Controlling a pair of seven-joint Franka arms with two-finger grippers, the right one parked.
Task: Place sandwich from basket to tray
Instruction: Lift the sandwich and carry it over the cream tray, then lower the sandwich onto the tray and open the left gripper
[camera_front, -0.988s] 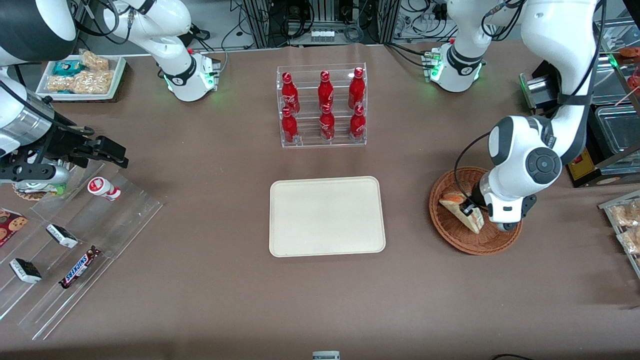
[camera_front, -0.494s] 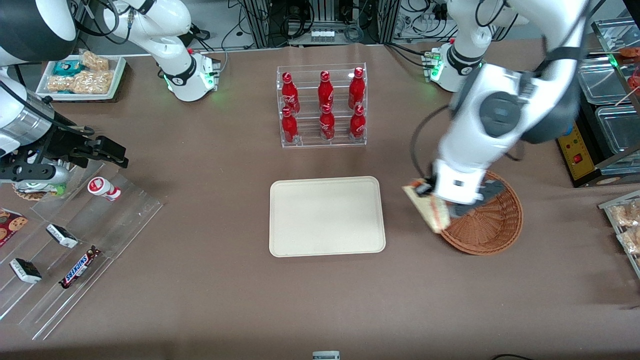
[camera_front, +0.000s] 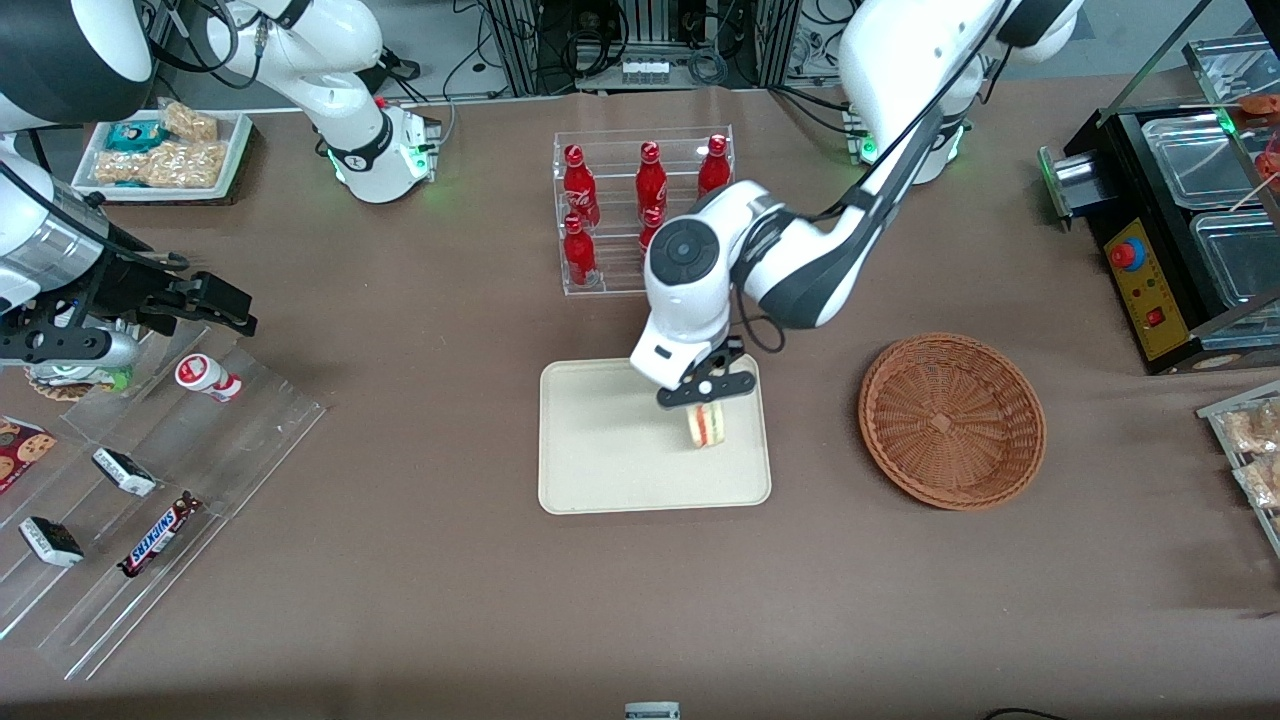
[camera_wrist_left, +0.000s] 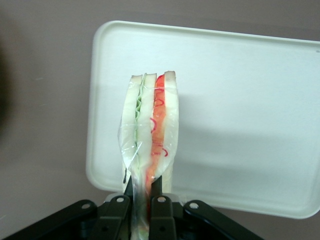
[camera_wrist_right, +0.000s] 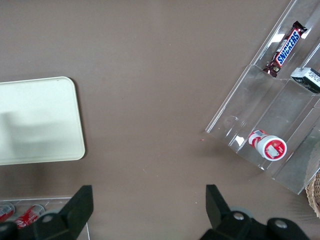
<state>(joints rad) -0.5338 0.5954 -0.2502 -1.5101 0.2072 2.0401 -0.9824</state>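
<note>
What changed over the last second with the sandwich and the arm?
The end effector lifted the sandwich out of the basket and carried it toward the parked arm's end, over the tray; it stays clamped on it. The basket is now empty. Tray, basket and bottles have not moved.

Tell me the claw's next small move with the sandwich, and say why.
Probably carry on toward the tray's middle while lowering, then open. The claw is shut on the sandwich, which hangs above the tray; bare tray surface shows beneath it. The basket no longer holds it, so only the set-down seems left.
</note>
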